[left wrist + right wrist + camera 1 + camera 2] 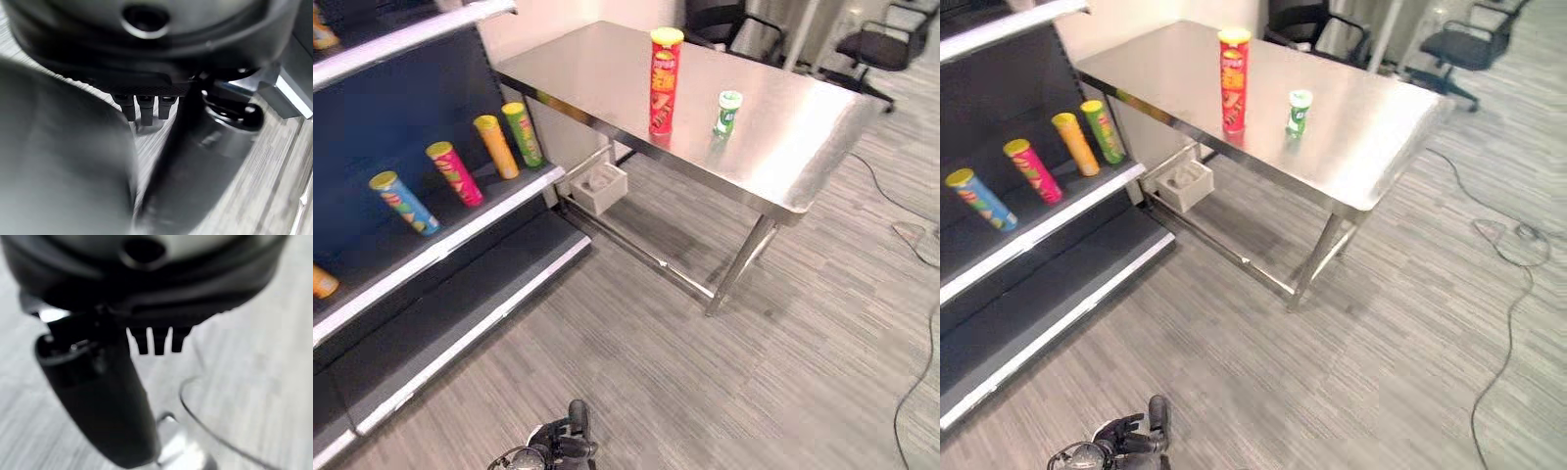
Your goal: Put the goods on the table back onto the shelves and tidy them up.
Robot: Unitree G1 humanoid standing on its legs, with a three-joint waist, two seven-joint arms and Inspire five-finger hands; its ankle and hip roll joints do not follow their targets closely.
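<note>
Goods on the steel desk [607,73]: a tall red crisp can with a yellow lid [664,80] stands upright near the middle, and a short green-and-white canister [727,113] stands upright just to its right, the two close but apart. Desk sits far and right of centre on grey striped floor [705,392]. A small white box [599,186] stands under the desk's left end.

Shelves [440,250] run along the left. On the middle shelf four cans stand upright in a row, apart from one another: blue can [403,203] nearest, then pink can [454,173], orange can [497,147], green can [523,134] farthest. Another orange item [321,282] shows at the left edge on the same shelf (cut off by the frame), and one more on the top shelf.

Two black office chairs [886,44] stand beyond the desk.

Left hand [142,105] and right hand [154,340] each hang low over the floor, well away from the desk; fingers hang straight and relaxed, thumb apart, holding nothing.
</note>
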